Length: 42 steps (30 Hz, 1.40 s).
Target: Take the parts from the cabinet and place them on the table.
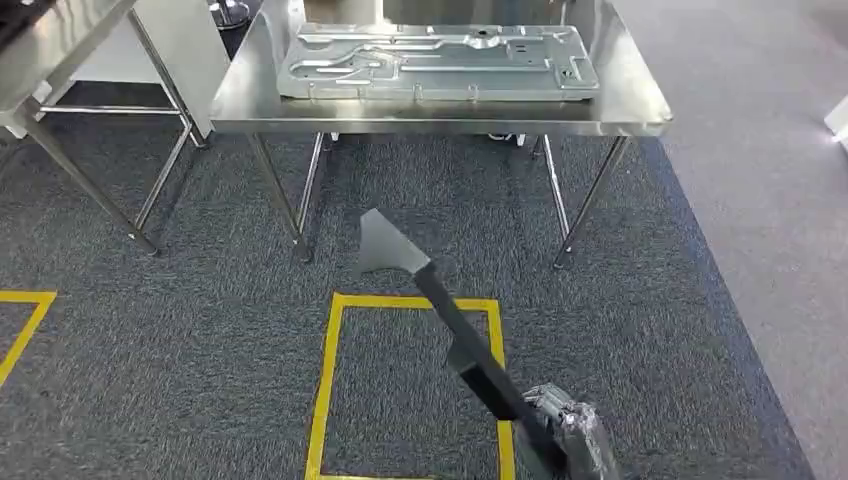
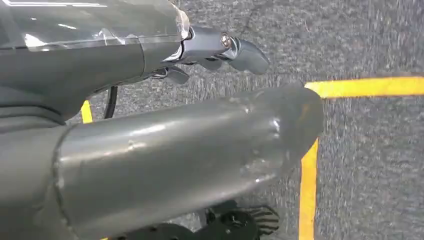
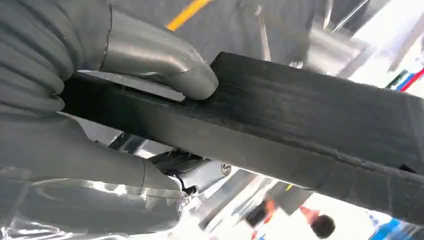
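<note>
**Inspector:** Right hand (image 1: 568, 432) is sitting closest to the head camera, at the lower edge. What is it doing?

**Assistant:** It is gripping a long black part (image 1: 462, 345) with a flat grey blade at its far end. In the right wrist view the thumb (image 3: 165, 67) is pressing on top of the black bar (image 3: 310, 125) and the fingers are wrapping beneath it.

**Inspector:** Where is the part pointing?

**Assistant:** It is reaching forward above the grey carpet (image 1: 200, 330) and a yellow taped square (image 1: 330, 380), short of the desk.

**Inspector:** And the desk?

**Assistant:** The steel desk (image 1: 640, 110) is carrying a stamped metal panel (image 1: 440, 62), lying flat.

**Inspector:** Left hand?

**Assistant:** The left hand (image 2: 220, 50) is hanging over the carpet, fingers loosely apart, holding nothing.
</note>
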Each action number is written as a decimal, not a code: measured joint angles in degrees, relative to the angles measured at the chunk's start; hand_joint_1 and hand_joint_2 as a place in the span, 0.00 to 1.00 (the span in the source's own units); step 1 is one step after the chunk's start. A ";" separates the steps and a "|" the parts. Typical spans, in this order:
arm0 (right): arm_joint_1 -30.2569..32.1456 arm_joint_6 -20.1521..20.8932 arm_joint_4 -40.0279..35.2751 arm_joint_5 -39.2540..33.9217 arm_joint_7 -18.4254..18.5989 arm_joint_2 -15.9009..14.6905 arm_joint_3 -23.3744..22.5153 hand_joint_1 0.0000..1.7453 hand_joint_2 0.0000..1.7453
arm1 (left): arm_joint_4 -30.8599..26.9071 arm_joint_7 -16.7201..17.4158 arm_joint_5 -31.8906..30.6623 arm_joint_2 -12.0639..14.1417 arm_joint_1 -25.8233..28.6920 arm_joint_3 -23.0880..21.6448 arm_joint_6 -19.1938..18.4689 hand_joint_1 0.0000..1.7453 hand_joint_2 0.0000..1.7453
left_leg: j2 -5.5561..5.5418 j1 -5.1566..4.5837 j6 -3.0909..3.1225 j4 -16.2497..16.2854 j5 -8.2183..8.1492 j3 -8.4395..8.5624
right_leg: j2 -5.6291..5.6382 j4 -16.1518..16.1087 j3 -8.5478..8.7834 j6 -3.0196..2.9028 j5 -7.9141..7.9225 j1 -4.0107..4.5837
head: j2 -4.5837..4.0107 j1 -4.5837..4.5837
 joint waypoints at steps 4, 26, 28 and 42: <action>-3.01 2.12 -1.37 0.11 1.75 0.00 -5.22 1.00 1.00 | 0.04 -0.02 -0.63 0.04 -0.65 -0.02 -0.39 0.00 0.00 | 0.37 0.17 -0.88 8.76 2.30 -4.22 | -0.16 -1.82 3.61 -1.65 -1.43 -0.33 | 0.00 -0.04; -15.52 9.59 5.93 15.85 13.07 2.38 -12.28 1.00 1.00 | 0.33 1.22 -3.74 0.50 -0.73 0.09 -0.96 0.00 0.00 | -0.60 -0.16 1.99 0.76 2.20 -2.59 | 0.14 6.86 -3.07 1.71 -10.44 -0.72 | 0.00 0.00; -17.70 10.21 7.83 17.29 14.16 3.26 -12.01 1.00 1.00 | 0.48 1.25 -4.22 0.46 -0.80 0.11 -0.98 0.00 0.00 | -0.67 -0.23 1.47 0.97 0.05 -0.51 | 0.09 -0.04 -3.65 1.39 4.55 -0.64 | 0.00 0.02; -32.31 17.90 15.44 24.61 19.71 4.41 -4.84 1.00 1.00 | 0.57 2.40 -6.01 0.39 -1.49 0.07 -1.60 0.00 0.00 | 0.26 -0.12 -0.50 7.00 2.42 -16.34 | 0.49 -3.03 10.44 -1.69 -5.88 -0.09 | 0.00 0.02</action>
